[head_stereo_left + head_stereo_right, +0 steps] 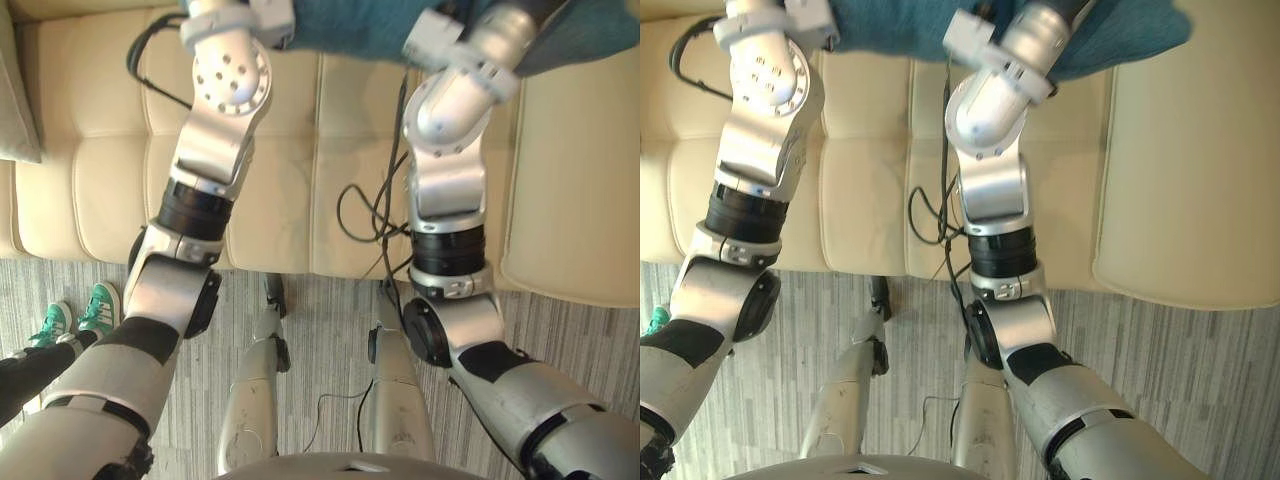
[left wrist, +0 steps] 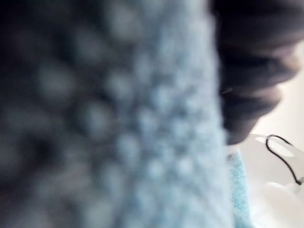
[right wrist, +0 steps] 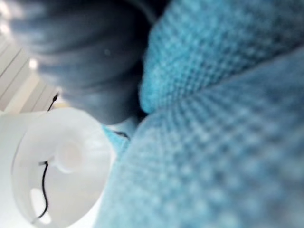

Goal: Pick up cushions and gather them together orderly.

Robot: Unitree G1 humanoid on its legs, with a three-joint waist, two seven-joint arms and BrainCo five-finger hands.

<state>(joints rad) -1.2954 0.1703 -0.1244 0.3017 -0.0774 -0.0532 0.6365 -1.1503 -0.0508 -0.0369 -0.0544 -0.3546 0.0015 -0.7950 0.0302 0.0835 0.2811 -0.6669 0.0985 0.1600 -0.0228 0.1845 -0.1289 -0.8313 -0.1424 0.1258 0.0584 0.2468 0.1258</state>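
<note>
From here I see the teal knitted cushion at the far side of the cream leather sofa, pressed against my left hand and right hand, but I cannot tell how the fingers sit, so an uneven hold might let it sag or drop crooked.

This looks like a home living room, though little of it shows: a cream tufted sofa bearing a teal knit cushion and a pale grey cushion, grey striped flooring, a person's green sneakers nearby.
</note>
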